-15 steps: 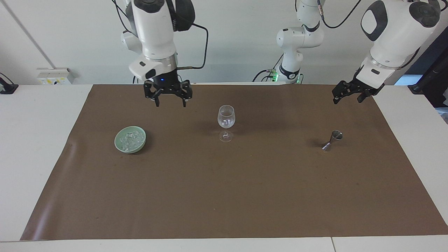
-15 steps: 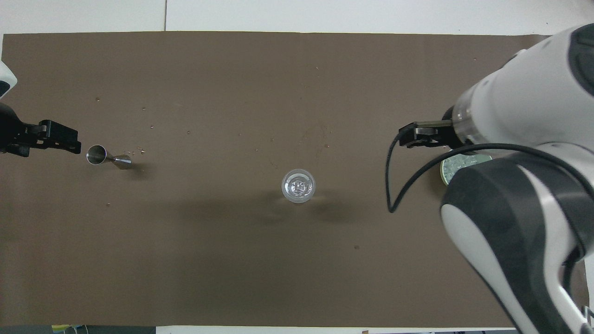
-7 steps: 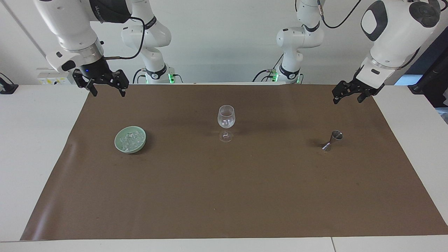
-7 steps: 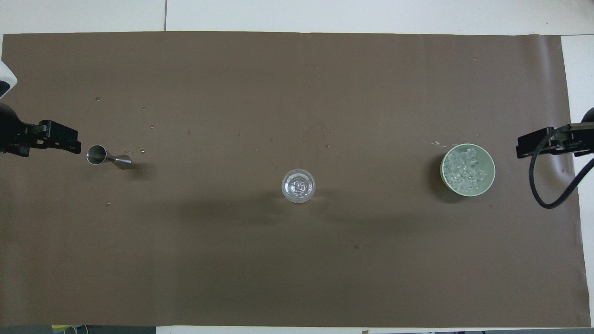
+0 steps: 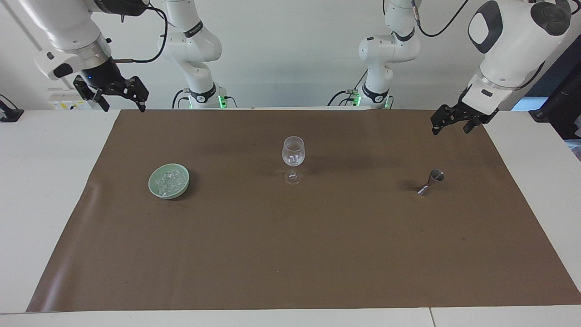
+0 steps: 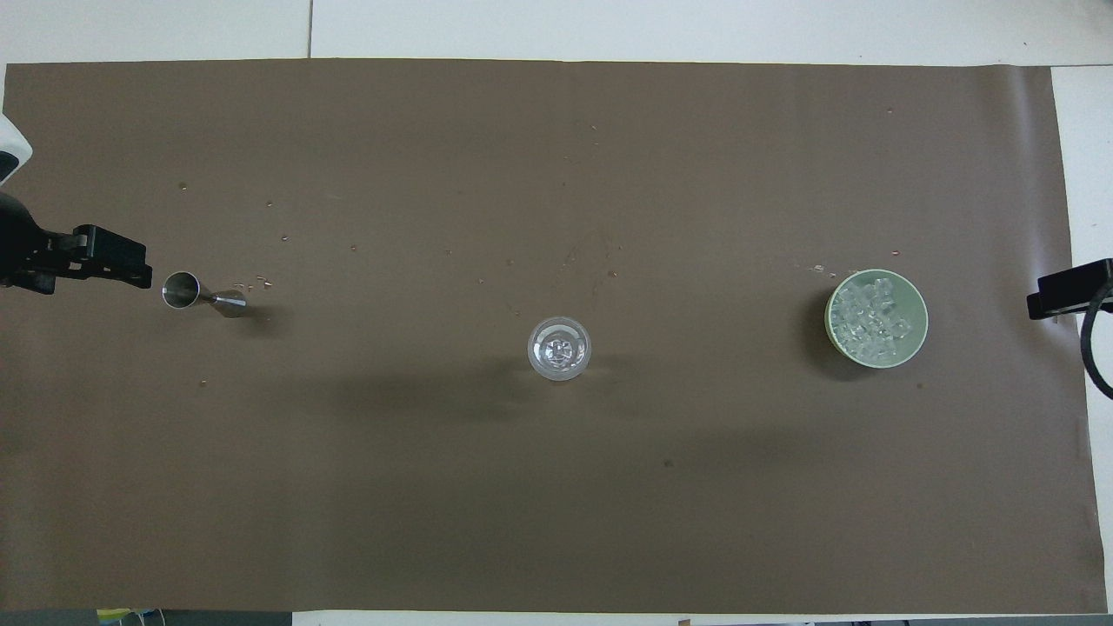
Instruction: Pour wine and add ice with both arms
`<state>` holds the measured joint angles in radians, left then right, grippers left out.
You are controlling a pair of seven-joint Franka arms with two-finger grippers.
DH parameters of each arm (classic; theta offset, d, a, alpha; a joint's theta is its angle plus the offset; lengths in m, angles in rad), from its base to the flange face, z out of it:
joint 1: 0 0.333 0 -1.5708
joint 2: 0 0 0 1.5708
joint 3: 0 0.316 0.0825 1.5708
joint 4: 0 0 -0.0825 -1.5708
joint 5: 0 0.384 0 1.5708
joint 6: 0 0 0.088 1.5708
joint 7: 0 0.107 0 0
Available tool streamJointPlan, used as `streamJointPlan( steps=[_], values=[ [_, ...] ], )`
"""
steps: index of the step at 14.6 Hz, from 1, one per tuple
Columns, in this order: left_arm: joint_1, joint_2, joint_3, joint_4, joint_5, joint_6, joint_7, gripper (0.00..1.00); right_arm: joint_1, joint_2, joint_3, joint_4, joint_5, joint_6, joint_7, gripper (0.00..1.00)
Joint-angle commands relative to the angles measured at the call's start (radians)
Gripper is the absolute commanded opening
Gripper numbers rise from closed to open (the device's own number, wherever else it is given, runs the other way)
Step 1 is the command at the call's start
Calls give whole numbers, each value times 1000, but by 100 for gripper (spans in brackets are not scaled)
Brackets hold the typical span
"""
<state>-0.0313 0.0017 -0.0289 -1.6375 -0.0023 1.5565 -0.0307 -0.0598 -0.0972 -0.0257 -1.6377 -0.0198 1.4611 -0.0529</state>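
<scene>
1. Facing view: a brown paper sheet [image 5: 299, 254] covers the middle of the white table [image 5: 41, 181].
2. A clear stemmed wine glass [image 5: 293, 159] stands upright at the middle of the sheet, with small clear chunks of ice [image 5: 293, 159] in its bowl.
3. A shallow pale green bowl [image 5: 169, 180] sits toward the right arm's end of the table, filled with more clear ice chunks [image 5: 170, 181].
4. A small steel double-cone jigger [image 5: 431, 182] stands toward the left arm's end, tilted in this view.
5. The right arm's black two-finger gripper [image 5: 121, 97] hangs in the air over the table edge nearest the robots, at the corner of the sheet; its fingers are spread apart and hold nothing.
6. The left arm's black two-finger gripper [image 5: 450, 123] hangs over the sheet's corner at its own end, well apart from the jigger; its fingers are likewise spread and empty.
7. Overhead view: the wine glass [image 6: 559, 348] is seen from above, ice [image 6: 559, 350] glinting inside.
8. The green bowl [image 6: 915, 335] shows its ice pile [image 6: 869, 315]; a few tiny bits lie on the sheet [image 6: 556, 522] just beside it.
9. The jigger [image 6: 202, 294] lies close to the tips of the left gripper [image 6: 130, 261], not touching them.
10. Only the tip of the right gripper [image 6: 1069, 291] shows, at the sheet's edge near the bowl.
</scene>
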Motion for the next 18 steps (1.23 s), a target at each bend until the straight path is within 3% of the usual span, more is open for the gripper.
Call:
streamJointPlan(
  steps=[1, 18],
  values=[
    [8, -14, -3, -8, 5, -9, 8, 100, -22, -36, -5, -56, 27, 4, -22, 100],
    [8, -14, -3, -8, 5, -10, 9, 100, -32, -41, 3, -39, 23, 50, -12, 100]
  ],
)
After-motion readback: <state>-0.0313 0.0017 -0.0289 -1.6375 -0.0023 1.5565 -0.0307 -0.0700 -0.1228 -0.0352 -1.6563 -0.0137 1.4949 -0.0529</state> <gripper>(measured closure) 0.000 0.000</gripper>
